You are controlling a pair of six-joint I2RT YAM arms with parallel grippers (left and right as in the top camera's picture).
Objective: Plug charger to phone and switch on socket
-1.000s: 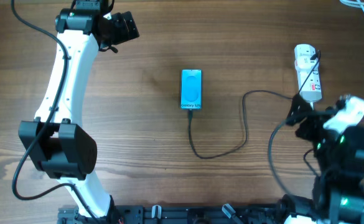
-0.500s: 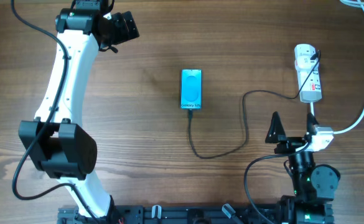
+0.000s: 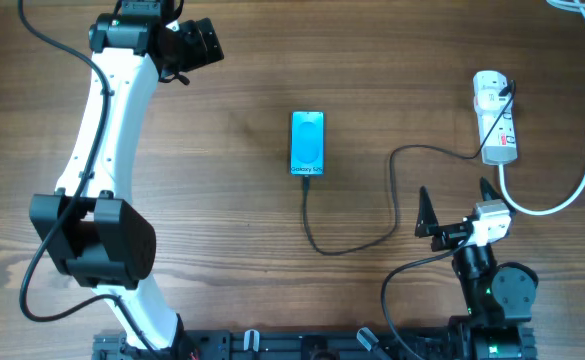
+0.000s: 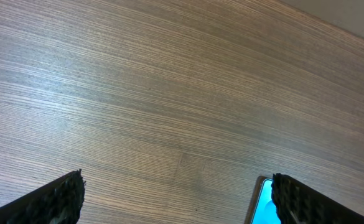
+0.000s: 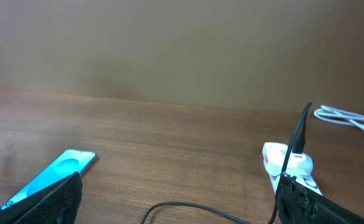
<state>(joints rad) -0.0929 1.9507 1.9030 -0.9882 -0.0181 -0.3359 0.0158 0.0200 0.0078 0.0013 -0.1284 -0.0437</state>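
The phone (image 3: 308, 144) lies at the middle of the surface (image 3: 232, 250), with the socket (image 3: 494, 118) well apart to its right. The charger (image 3: 396, 195) loops between them, from the phone's near end to the socket.

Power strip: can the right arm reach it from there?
Probably yes. The open right hand sits close to the power strip; only the thin black cable and the strip's white cord cross the table between them.

The phone (image 3: 308, 143) is cyan, the charger (image 3: 395, 195) black, the socket (image 3: 495, 130) white with red marks, the table (image 3: 222, 230) brown wood-grain.
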